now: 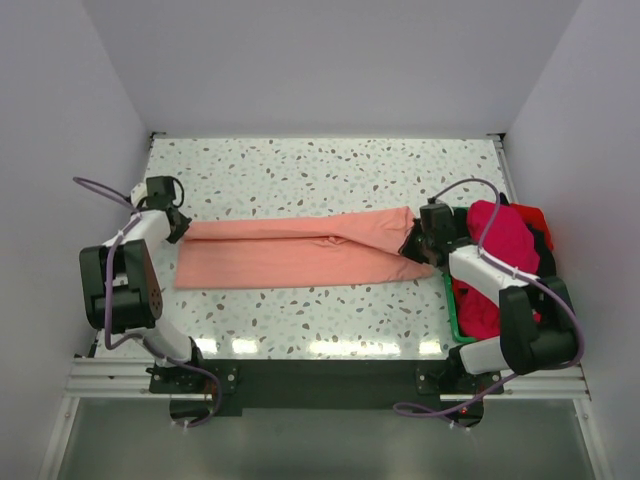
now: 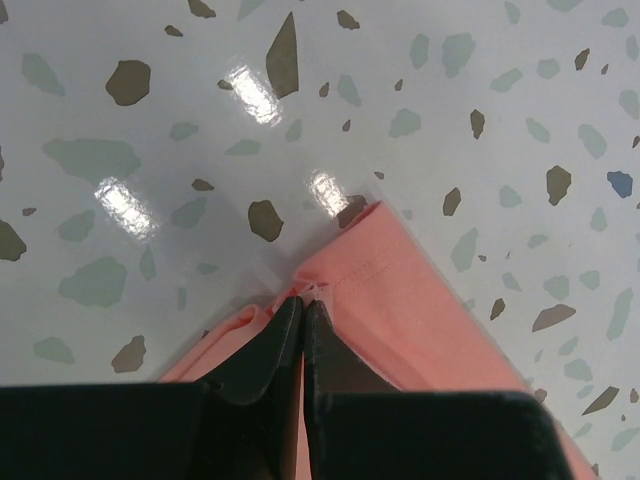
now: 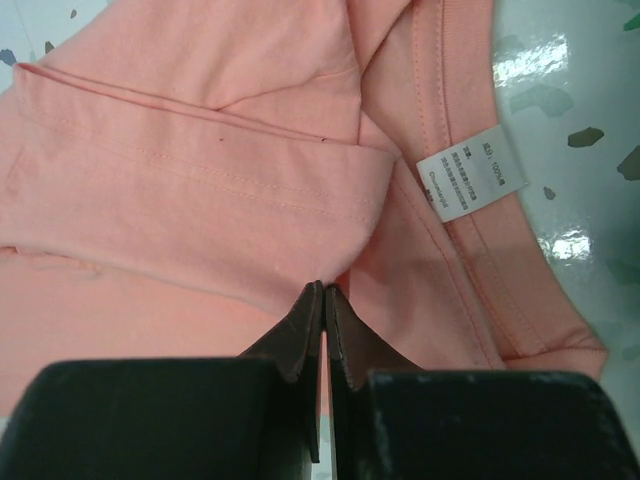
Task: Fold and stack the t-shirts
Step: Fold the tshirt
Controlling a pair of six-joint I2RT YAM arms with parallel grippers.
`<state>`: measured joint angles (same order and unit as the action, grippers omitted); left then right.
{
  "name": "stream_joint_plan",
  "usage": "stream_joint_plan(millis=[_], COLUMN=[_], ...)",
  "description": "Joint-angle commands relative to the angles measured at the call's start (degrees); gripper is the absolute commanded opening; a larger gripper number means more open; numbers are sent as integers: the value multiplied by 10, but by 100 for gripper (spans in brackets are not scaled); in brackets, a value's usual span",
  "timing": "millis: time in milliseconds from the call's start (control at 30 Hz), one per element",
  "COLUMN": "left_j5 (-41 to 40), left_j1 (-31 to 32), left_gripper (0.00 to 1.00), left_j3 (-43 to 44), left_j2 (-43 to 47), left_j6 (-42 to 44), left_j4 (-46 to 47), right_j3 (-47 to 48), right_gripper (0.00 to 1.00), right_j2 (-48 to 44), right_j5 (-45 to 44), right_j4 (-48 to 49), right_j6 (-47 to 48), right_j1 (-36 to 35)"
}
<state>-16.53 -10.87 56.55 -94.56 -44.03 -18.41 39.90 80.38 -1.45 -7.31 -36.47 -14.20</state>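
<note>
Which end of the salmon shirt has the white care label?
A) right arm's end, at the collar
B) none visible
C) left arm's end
A: the right wrist view shows the white label inside the collar of the salmon shirt, ahead of the right end effector.

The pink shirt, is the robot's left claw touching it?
Touching. The left wrist view shows the left gripper shut on the edge of the salmon-pink t-shirt, with cloth bunched against both fingertips.

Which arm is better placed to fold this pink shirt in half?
Probably the left. The left fingers are shut on the hem end of the pink shirt, with free table beside them; the right fingers pinch its collar end, crowded by the green tray and heaped shirts.
</note>
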Motion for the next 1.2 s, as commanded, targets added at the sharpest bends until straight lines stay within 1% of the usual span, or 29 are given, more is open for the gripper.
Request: stream_joint_plan(millis=[0,67,100,167,200,233,300,333,433,467,500,533,567,600,667,700,767,800,867,900,967,1067,1100,1167], left_j5=[-24,-13,-8,-3,-3,1,7,20,77,87,92,97,98,98,107,113,125,125,123,122,110,86,80,60], left_j1=[-9,-9,-8,-9,-8,-9,-9,-9,1,18,30,44,72,83,102,103,105,123,129,130,130,130,130,130], left_gripper=[3,7,16,28,42,47,57,57,55,54,54,54,52,52,50,48,47,46,44,42,40,35,33,32], left_j3=[-14,-26,-27,-31,-29,-26,-25,-26,-32,-30,-29,-21,-15,-8,-2,-5,-12,-14,-27,-32,-53,-85,-95,-122], left_j2=[35,44,55,71,86,94,119,128,143,141,137,132,118,111,99,89,77,68,59,54,54,66,77,87], left_j6=[-27,-28,-29,-24,-21,-18,-9,-5,4,4,5,8,14,15,17,16,12,12,8,2,-5,-29,-43,-55], left_j4=[20,31,34,44,43,41,40,46,74,80,84,90,89,87,97,103,119,123,130,131,132,129,129,130], right_j3=[-13,-15,-13,-10,-5,-2,17,25,82,101,140,159,196,213,249,281,314,339,359,368,366,345,325,304], right_gripper=[0,10,21,32,37,44,50,52,52,52,52,52,52,51,51,50,50,50,49,49,49,48,47,47], right_j2=[-2,-7,-16,-35,-46,-73,-91,-94,-67,-31,-12,12,53,78,119,162,201,230,254,261,274,274,274,269], right_j5=[11,14,14,14,14,14,14,24,14,-3,-20,-30,-36,-39,-51,-59,-66,-67,-72,-76,-93,-99,-100,-97], right_j4=[32,31,27,7,0,-13,-27,-35,-46,-50,-53,-53,-50,-46,-40,-39,-39,-39,-46,-49,-53,-56,-53,-41], right_j6=[-10,-11,-7,-1,3,16,31,41,60,63,65,70,72,75,77,80,85,86,88,88,87,78,74,63], right_j1=[2,2,2,2,2,2,2,0,-38,-52,-67,-98,-111,-132,-147,-160,-169,-179,-188,-202,-214,-230,-234,-237])
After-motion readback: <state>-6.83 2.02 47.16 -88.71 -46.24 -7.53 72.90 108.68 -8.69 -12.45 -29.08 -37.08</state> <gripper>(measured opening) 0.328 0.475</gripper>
